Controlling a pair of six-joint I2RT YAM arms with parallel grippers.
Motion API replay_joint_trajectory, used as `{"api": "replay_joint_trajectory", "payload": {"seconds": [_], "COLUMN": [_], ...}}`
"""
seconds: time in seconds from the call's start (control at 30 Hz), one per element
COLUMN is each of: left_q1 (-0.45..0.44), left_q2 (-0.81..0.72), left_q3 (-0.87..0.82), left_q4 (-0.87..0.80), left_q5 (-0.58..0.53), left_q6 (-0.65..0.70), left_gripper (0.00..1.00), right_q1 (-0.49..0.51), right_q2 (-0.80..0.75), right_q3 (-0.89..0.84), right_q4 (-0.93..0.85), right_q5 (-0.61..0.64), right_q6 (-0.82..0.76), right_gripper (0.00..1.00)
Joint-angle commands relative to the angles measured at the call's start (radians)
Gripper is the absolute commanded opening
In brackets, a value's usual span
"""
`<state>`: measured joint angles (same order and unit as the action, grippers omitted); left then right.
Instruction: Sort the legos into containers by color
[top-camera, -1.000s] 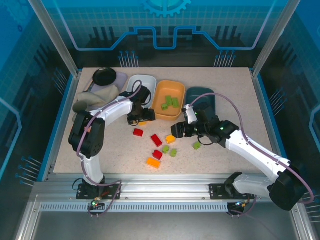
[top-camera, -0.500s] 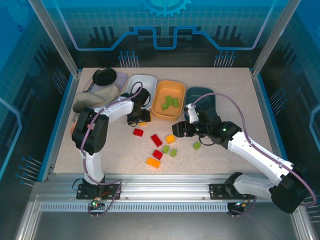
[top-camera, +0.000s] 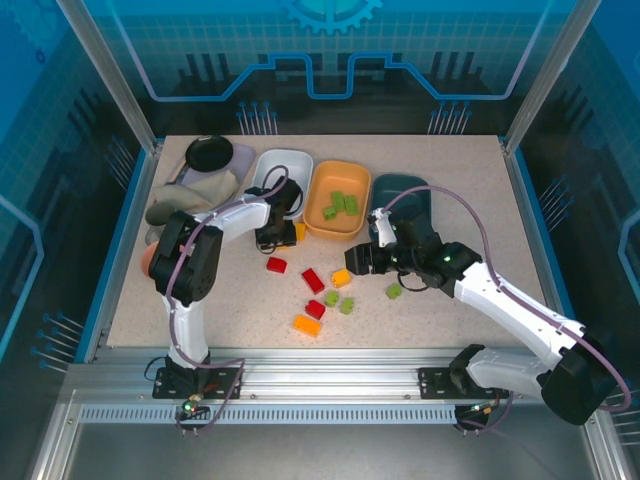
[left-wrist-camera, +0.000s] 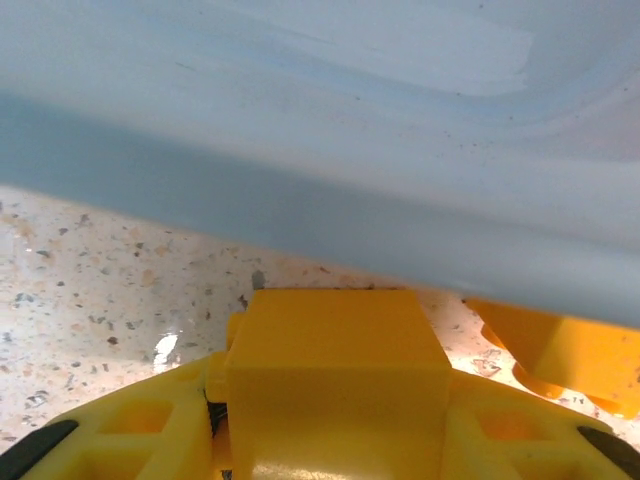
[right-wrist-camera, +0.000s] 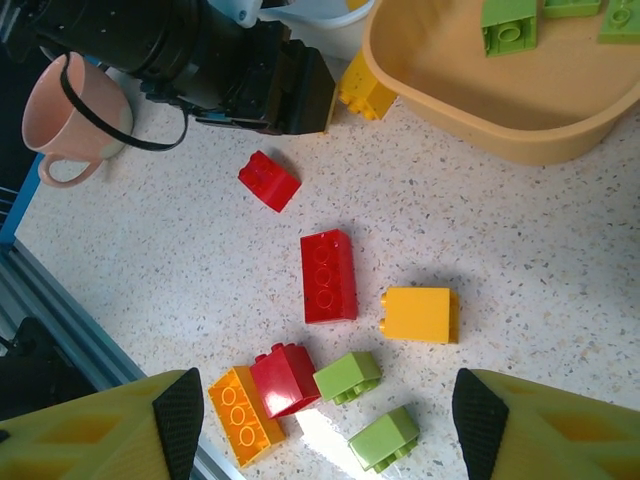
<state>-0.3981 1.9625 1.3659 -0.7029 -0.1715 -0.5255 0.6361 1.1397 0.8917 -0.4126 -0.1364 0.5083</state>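
Left gripper (top-camera: 273, 240) flanks a yellow plastic brick (left-wrist-camera: 335, 370) beside the white shallow dish (top-camera: 285, 165); whether it grips is unclear. Right gripper (right-wrist-camera: 320, 420) hangs wide-fingered over a long red studded brick (right-wrist-camera: 328, 276), whose long axis points away from it.

Lab cell: aluminium frame (top-camera: 320, 385), blue panels (top-camera: 330, 55)

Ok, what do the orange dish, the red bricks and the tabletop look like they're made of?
The orange dish is likely moulded plastic, matte, with a smooth rounded rim and even colour. The red bricks look like hard plastic, slightly glossy, with crisp moulded studs. The tabletop looks like speckled stone or composite with a semi-gloss finish, given its bright glare patch. It could also be laminate.
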Motion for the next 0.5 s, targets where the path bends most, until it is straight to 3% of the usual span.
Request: {"api": "replay_joint_trajectory", "payload": {"seconds": [0.0, 0.13, 0.23, 0.47], "left_q1": [-0.022, -0.028, -0.006, 0.077], "left_q2": [-0.132, -0.237, -0.229, 0.044], "left_q3": [-0.004, 0.029, 0.115, 0.452], "left_q4": [-0.099, -0.181, -0.194, -0.184], "left_q5": [-0.039, -0.029, -0.016, 0.042], "left_q6": [-0.038, -0.058, -0.041, -0.010], "left_gripper": [0.36, 0.37, 0.37, 0.38], "right_q1": [0.012, 0.004, -0.001, -0.055], "right_q2": [-0.027, -0.058, -0.061, 0.038], "right_q3": [0.031, 0.037, 0.024, 0.101], "right_q4": [-0.025, 0.025, 0.132, 0.228], "right_q5": [0.037, 0.084, 0.117, 0.103], "right_q6": [0.007, 0.024, 0.032, 0.061], "right_gripper": [0.69, 0.69, 0.70, 0.72]}}
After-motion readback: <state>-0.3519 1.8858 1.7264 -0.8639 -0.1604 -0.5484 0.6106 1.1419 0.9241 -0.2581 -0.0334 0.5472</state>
